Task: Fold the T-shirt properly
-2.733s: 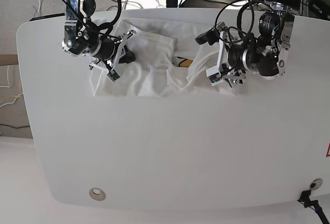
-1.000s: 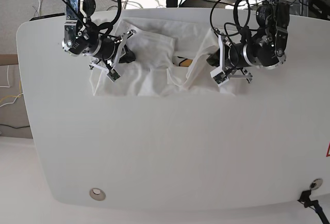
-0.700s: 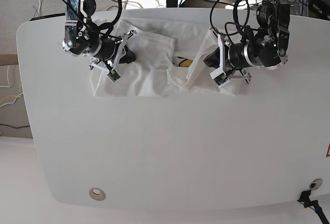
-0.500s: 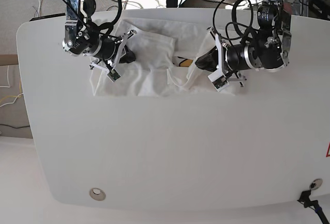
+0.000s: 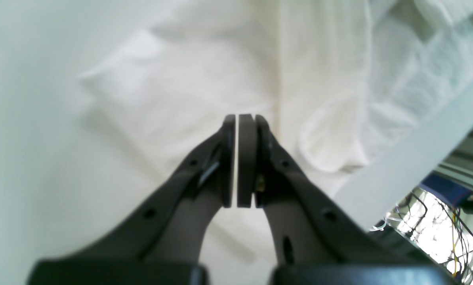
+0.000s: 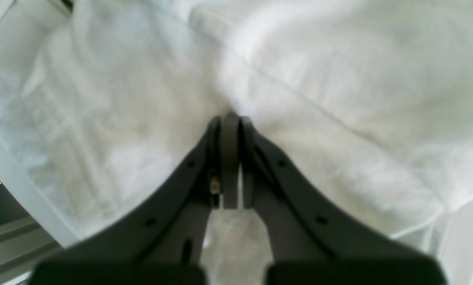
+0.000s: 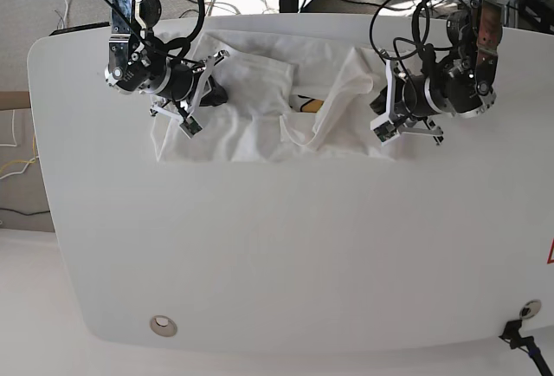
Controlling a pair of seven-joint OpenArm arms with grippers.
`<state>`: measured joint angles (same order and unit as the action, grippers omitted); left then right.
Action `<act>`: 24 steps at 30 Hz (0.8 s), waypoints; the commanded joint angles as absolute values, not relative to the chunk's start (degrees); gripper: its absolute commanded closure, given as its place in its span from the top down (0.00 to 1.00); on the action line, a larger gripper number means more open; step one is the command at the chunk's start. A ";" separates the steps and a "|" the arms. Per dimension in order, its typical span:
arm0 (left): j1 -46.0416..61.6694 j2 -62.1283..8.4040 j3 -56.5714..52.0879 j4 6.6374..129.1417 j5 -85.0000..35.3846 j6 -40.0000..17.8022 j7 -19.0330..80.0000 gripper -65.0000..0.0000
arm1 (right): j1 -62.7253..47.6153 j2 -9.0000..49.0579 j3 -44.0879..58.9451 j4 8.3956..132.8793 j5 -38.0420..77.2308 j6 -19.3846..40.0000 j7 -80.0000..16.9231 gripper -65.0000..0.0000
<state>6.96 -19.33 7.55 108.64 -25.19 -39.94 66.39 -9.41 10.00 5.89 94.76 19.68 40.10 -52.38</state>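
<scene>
Base: your right gripper (image 7: 201, 90) closed, empty, above shirt (image 7: 260, 107); left gripper (image 7: 387, 112) closed, empty, tips over shirt edge.

Rumpled T-shirt (image 7: 260, 107) crowds the table's (image 7: 286, 255) far edge.

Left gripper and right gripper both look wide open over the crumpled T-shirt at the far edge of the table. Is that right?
Not quite. Both are shut, not open. The left wrist view shows the left gripper with its pads pressed together above the T-shirt, and the right wrist view shows the right gripper closed too. The shirt is indeed crumpled near the far edge of the table.
</scene>
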 commanded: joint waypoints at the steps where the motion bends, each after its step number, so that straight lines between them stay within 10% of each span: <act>1: 6.20 -19.56 9.54 109.14 -24.75 -40.00 65.45 0.00 | -9.54 10.42 5.85 94.90 17.89 40.00 -54.29 0.00; 15: 1.63 -16.22 23.34 108.00 -30.73 -40.00 65.63 0.00 | -9.80 10.51 5.85 94.90 17.89 40.00 -54.29 0.00; 24: -0.92 -20.26 11.74 108.79 -37.05 -40.00 65.63 0.00 | -9.89 10.51 5.85 94.90 17.89 40.00 -54.46 0.00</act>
